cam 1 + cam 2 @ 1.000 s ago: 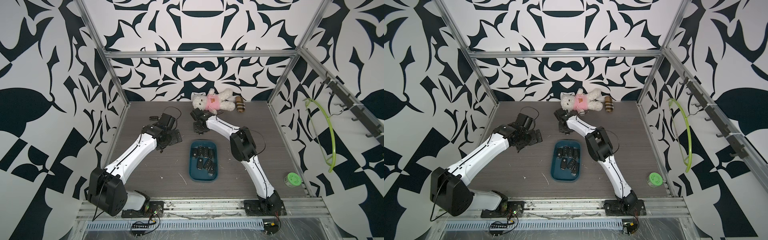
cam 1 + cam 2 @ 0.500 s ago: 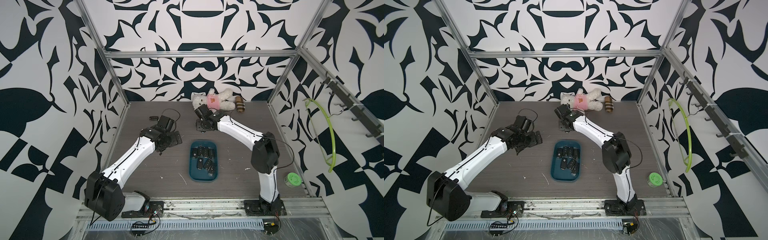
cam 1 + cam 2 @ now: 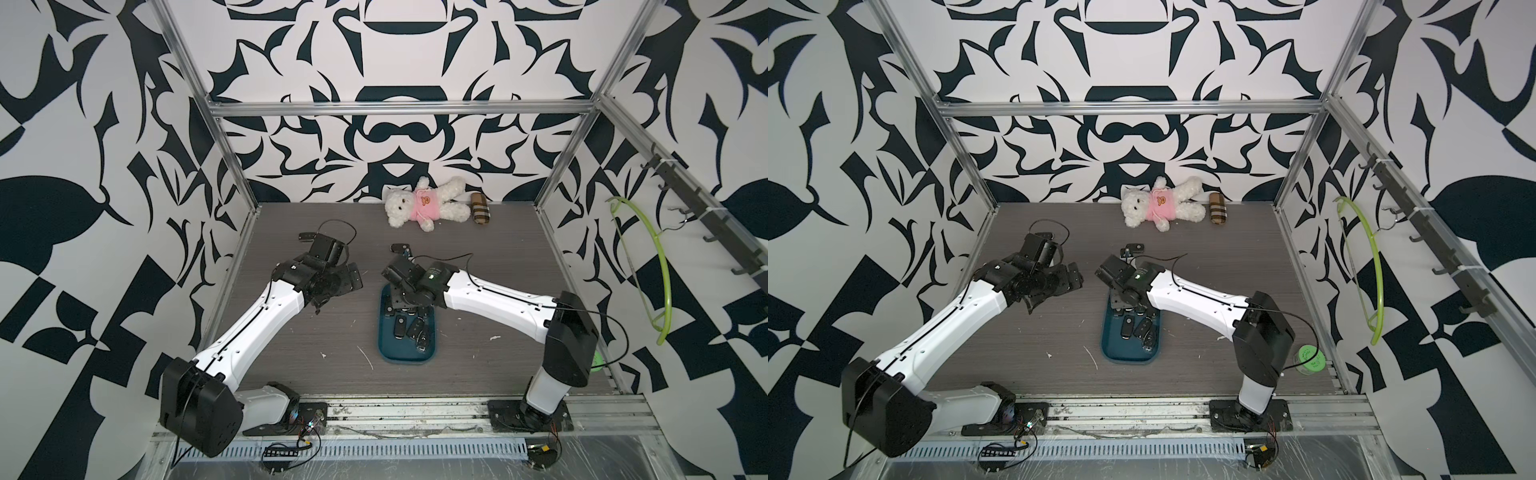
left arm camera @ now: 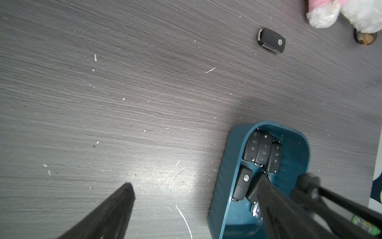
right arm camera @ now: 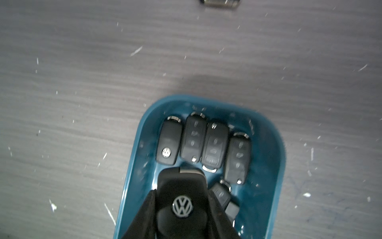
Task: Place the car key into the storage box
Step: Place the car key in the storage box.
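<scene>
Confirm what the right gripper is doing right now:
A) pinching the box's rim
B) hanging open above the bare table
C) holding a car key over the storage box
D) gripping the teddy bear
C: in the right wrist view the right gripper is shut on the car key, logo toward the camera, over the storage box where other key fobs lie.

Reaching from the near-left corner of the surface toward its middle: left arm point(image 3: 266, 316), wrist bent, left gripper point(image 3: 354, 279) held off the surface, jaws spread wide. Rising from the near-right corner: right arm point(image 3: 498, 303), elbow high by the right edge, forearm angled in toward centre, wrist tipped down. Partly closed: right gripper point(image 5: 181, 191), 2 fingers point(image 5: 142, 215) clamped on the sides of a car key point(image 5: 182, 209), logo face toward the wrist camera.
</scene>
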{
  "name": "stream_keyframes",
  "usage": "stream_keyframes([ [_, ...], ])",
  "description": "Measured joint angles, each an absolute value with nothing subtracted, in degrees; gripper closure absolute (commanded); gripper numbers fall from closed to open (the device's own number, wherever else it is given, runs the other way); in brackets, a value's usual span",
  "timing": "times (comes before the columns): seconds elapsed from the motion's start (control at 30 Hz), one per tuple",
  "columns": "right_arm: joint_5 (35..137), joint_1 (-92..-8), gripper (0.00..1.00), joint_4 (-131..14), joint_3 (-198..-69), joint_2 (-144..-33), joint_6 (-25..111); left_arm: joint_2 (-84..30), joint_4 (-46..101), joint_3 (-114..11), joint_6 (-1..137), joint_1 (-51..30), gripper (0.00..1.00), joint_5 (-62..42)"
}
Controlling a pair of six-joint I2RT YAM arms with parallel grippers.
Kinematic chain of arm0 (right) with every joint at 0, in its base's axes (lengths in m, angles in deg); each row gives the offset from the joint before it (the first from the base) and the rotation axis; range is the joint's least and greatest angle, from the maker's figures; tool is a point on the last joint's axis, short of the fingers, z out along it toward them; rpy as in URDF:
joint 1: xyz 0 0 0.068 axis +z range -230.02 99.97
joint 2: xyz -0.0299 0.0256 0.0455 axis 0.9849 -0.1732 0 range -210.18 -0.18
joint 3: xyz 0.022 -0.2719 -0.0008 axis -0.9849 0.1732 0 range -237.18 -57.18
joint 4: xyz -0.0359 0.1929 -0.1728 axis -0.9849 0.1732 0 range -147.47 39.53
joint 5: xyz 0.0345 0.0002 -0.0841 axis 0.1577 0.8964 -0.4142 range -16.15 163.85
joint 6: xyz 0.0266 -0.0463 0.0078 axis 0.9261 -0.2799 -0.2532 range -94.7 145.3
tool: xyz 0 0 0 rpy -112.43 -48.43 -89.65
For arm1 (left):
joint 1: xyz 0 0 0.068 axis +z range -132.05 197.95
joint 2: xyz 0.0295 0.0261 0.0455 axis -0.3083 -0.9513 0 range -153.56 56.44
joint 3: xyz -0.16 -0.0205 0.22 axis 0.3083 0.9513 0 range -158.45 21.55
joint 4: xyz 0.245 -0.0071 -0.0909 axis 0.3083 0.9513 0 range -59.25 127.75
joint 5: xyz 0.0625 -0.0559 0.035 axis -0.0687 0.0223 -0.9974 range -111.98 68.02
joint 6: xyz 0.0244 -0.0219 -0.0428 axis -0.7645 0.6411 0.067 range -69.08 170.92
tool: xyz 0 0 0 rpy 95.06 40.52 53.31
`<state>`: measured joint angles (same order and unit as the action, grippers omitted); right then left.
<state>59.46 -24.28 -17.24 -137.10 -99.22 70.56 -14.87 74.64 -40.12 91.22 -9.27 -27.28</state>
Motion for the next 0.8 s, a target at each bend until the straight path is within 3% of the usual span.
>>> stream_keyframes([
  [0.3, 59.54, -19.32, 0.75, -21.61, -132.38, -100.03, 75.95, -8.07, 76.26, -35.96, 92.26, -9.27, 0.01, -27.37],
  [0.8, 62.28, -18.86, 0.75, -31.64, -127.88, -105.91, 82.23, -1.12, 81.46, -33.56, 93.77, -9.25, 0.01, -28.83],
])
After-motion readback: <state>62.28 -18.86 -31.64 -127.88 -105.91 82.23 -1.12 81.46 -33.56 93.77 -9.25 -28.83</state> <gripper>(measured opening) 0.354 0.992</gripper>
